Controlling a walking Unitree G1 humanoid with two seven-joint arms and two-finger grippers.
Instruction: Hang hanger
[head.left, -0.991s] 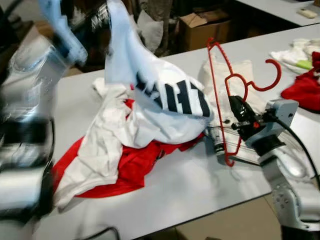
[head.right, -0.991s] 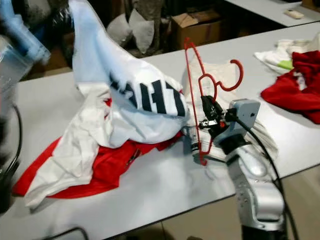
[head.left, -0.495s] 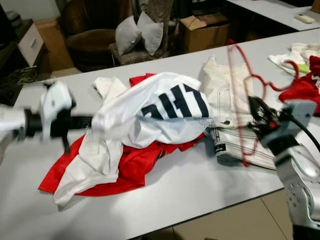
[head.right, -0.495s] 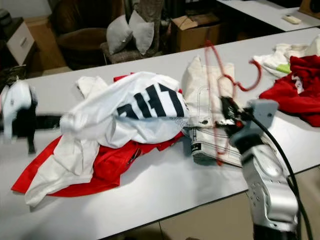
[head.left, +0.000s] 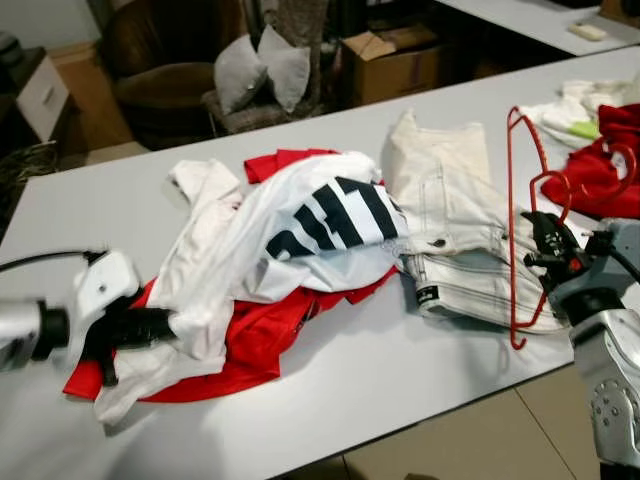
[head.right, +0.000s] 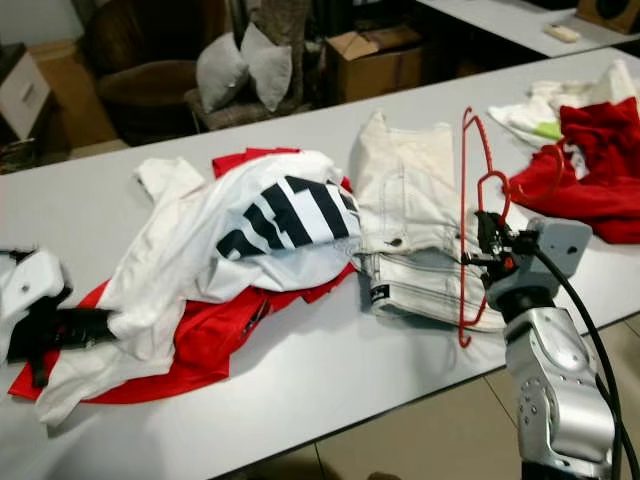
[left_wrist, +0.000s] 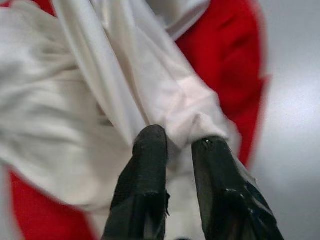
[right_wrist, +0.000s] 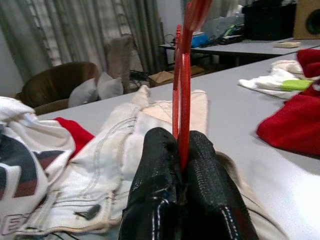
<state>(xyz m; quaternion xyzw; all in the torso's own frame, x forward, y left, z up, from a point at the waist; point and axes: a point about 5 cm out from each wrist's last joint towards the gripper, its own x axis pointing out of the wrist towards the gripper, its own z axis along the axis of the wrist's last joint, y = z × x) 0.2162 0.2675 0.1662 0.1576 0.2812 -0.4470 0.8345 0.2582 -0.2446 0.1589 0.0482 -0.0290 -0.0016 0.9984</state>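
While the right gripper (right_wrist: 181, 165) clamps the red hanger (head.left: 522, 225), it stands upright over the jeans (head.left: 455, 235).
Left of the jeans, the left gripper (left_wrist: 175, 145) pinches a white shirt (head.left: 215, 280).

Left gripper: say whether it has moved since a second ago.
Yes. The left gripper has come down from high above the clothes pile to it, now pinching the white shirt at the pile's near-left edge.
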